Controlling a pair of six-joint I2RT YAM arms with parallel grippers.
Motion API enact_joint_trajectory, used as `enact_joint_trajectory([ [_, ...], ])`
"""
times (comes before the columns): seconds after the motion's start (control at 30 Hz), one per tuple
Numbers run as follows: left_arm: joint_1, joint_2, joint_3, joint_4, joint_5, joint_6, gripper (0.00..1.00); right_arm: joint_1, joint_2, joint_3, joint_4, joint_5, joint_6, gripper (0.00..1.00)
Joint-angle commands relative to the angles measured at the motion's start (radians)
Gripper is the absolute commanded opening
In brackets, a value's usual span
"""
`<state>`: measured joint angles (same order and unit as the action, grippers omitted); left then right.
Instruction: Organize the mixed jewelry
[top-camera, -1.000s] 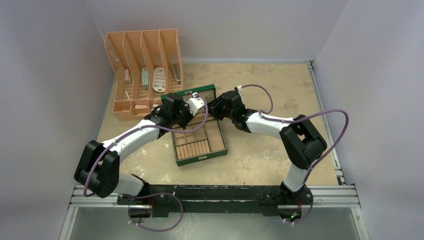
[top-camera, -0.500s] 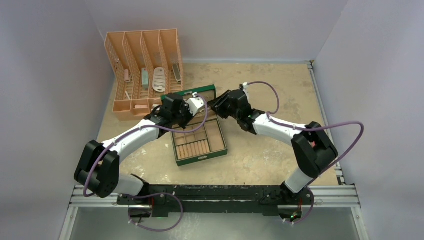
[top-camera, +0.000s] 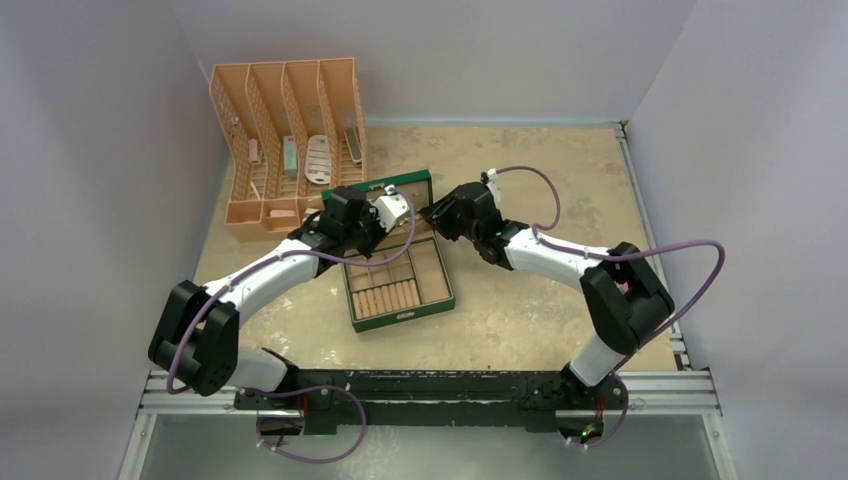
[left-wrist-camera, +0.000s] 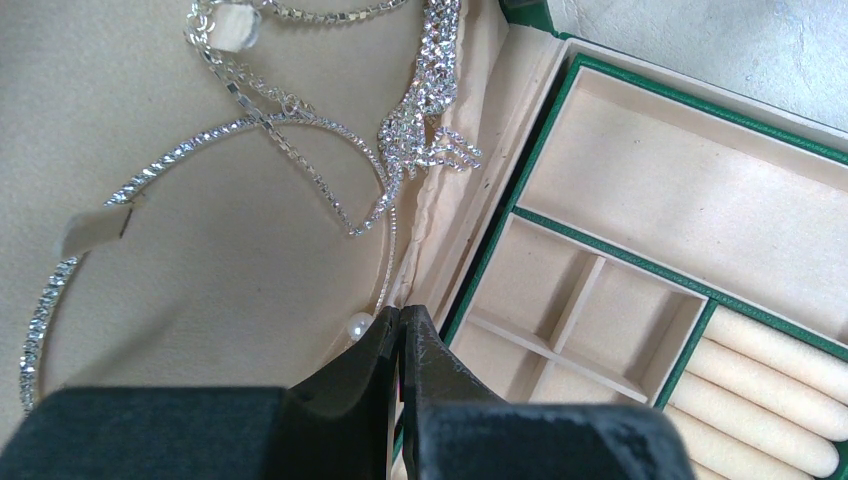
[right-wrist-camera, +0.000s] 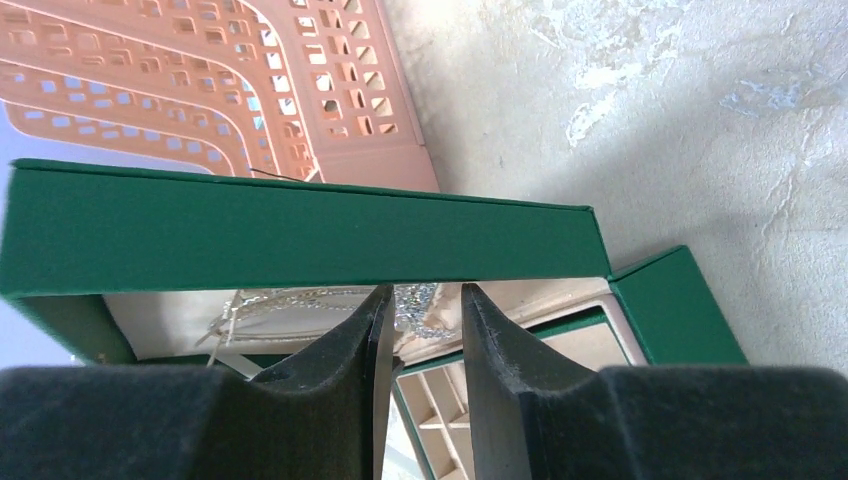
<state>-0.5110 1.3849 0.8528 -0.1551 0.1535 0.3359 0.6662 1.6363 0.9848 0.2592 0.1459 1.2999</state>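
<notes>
At the far left of the tabletop (top-camera: 560, 180) stands the orange organizer (top-camera: 285, 100). I leave it alone. My left end effector (left-wrist-camera: 400, 315) is pinched fully shut with nothing in it. Its tips sit against the beige lining of the raised lid (right-wrist-camera: 300, 235) of the green box (left-wrist-camera: 540, 160), just beside a small pearl (left-wrist-camera: 360, 325) at the hinge fold.

The mixed jewelry lies on that lining, ahead of these tips and up the lid. A thin glittering hoop (left-wrist-camera: 180, 158) arcs off to the left. The silvery chain cluster (left-wrist-camera: 425, 110) lies almost straight ahead, its long axis running up the lid beside the fold.

My right end effector (right-wrist-camera: 420, 295) comes in from the other side under the lid's green edge. Its fingers are parted to a narrow gap and hold nothing, and the cluster glints just beyond them. I judge both arms are close, the left nearer the lining. The base compartments (left-wrist-camera: 570, 310) look bare.
</notes>
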Motion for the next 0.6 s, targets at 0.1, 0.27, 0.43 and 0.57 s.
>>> enact_joint_trajectory([
  [0.1,-0.004,-0.029,0.038,0.024,0.069,-0.003,0.0,-0.003,0.006,0.0,0.134,-0.051,-0.071,0.32],
  [0.27,-0.004,-0.029,0.038,0.022,0.079,-0.004,0.0,-0.002,0.034,0.018,0.132,-0.045,-0.098,0.33],
  [0.43,-0.004,-0.03,0.039,0.019,0.086,-0.002,0.0,-0.002,0.054,0.026,0.134,-0.046,-0.131,0.33],
  [0.57,-0.004,-0.033,0.037,0.018,0.094,0.001,0.0,0.004,0.075,0.04,0.147,-0.074,-0.148,0.32],
])
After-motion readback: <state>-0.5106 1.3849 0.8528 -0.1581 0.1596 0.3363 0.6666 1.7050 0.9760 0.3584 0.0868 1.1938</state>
